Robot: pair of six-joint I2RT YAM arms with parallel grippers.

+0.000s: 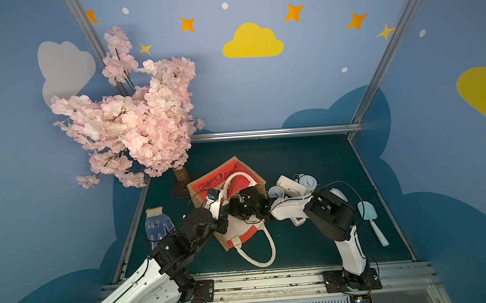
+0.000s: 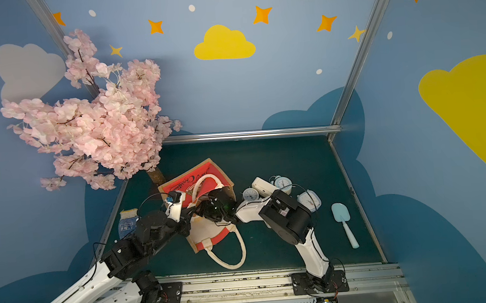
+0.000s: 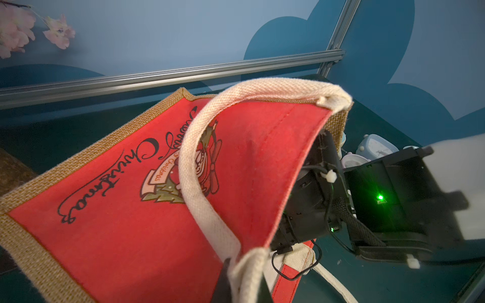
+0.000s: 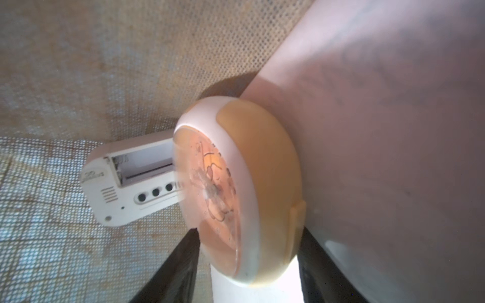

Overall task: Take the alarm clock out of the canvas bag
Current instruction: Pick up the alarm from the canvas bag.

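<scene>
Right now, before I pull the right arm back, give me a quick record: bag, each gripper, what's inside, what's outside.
bag: on its side on the mat, red face up
left gripper: shut on the bag at its upper handle, lifting the mouth open
right gripper: inside the bag, jaws either side of a round clock; firm grip not confirmable
also inside: white clock, battery bay open, behind the round one
outside: clocks clustered on the mat by the right arm
</scene>
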